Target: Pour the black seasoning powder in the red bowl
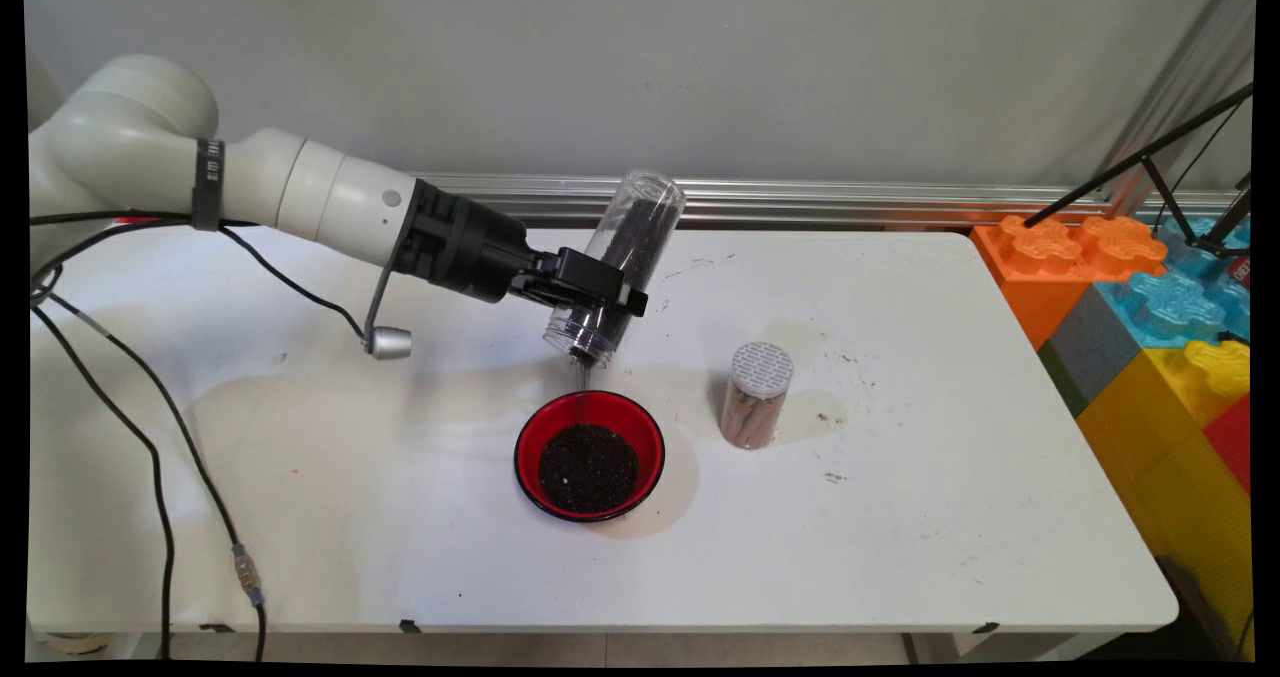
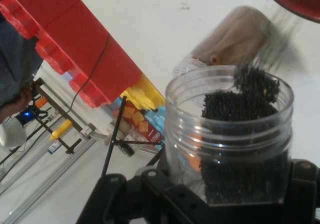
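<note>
Nearest the camera on the white table (image 1: pixel 900 517) sits one round red bowl (image 1: pixel 589 454), its bottom covered with a dark, grainy heap that looks like soil or coffee grounds. Above it and a little behind, one black two-finger gripper (image 1: pixel 592 292) on a white arm reaches in from the left. Its fingers are closed around the lower half of one clear plastic jar (image 1: pixel 616 265), clamping it from both sides. That jar is tipped mouth-down, its open mouth just above the bowl's far rim, and a thin stream of dark grains (image 1: pixel 583 377) falls from the mouth into the bowl. More of the same grains fill part of the jar; from the hand camera they lie heaped against one side of the threaded mouth.

Just to the right of the bowl, apart from it, stands one second jar (image 1: pixel 756 396), upright, with a white perforated lid and brownish contents. Soft shadows fall on the table beside both.

Along the table's right edge is a stack of large toy building blocks (image 1: pixel 1160 327): orange, blue, grey, yellow and red. Black cables (image 1: pixel 150 437) hang from the arm on the left.
</note>
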Available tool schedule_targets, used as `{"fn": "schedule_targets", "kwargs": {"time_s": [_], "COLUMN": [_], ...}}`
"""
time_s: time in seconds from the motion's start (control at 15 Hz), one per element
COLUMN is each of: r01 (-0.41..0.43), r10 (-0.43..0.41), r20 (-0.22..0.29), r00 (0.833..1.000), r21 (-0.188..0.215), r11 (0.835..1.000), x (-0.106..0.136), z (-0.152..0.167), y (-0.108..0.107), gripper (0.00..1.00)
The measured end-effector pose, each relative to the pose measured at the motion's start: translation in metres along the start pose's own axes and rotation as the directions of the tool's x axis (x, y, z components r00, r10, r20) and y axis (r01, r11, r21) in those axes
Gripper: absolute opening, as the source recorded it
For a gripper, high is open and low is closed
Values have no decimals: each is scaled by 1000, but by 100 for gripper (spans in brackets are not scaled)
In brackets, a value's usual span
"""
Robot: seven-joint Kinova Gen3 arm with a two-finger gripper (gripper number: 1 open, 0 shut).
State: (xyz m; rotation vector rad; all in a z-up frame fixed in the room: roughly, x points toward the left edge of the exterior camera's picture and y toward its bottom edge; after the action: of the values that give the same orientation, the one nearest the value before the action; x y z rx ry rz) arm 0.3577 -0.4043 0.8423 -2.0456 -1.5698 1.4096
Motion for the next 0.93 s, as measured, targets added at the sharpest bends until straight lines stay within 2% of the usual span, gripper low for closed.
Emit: {"fn": "schedule_targets", "kwargs": {"time_s": [0.93], "r01": [-22], "r10": [22], "r20": [2], "r00": [1000], "r21": [4], "r11": [1000], "x": [4], "z": [6], "y": [0], "gripper": [0]}}
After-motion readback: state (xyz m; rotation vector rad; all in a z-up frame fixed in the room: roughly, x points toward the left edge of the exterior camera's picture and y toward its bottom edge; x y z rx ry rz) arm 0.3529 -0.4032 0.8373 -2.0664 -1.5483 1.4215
